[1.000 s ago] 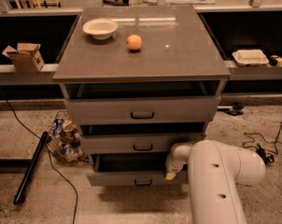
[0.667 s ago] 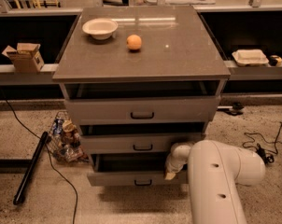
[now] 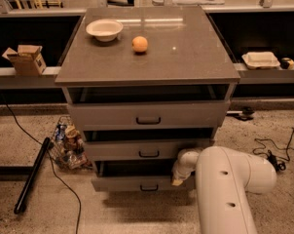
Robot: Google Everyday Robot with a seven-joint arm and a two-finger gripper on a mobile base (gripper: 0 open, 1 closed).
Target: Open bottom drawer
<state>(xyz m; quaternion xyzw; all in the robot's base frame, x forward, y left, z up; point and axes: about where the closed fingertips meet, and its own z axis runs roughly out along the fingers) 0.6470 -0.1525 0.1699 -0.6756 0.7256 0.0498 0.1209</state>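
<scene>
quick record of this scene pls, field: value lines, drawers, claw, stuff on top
bottom drawer: partly out, dark gap above its front
claw: at the bottom drawer's right end, by the front's top edge
middle drawer: ajar
top drawer: ajar
cabinet top: white bowl and orange fruit, apart

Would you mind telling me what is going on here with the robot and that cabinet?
The robot's arm reaches down to the cabinet's bottom drawer, with the gripper at the right end of the drawer front, beside the small centre handle rather than on it. The drawer stands partly pulled out, with a dark gap showing above its front. A bowl and an orange sit on the cabinet top, apart from each other.
</scene>
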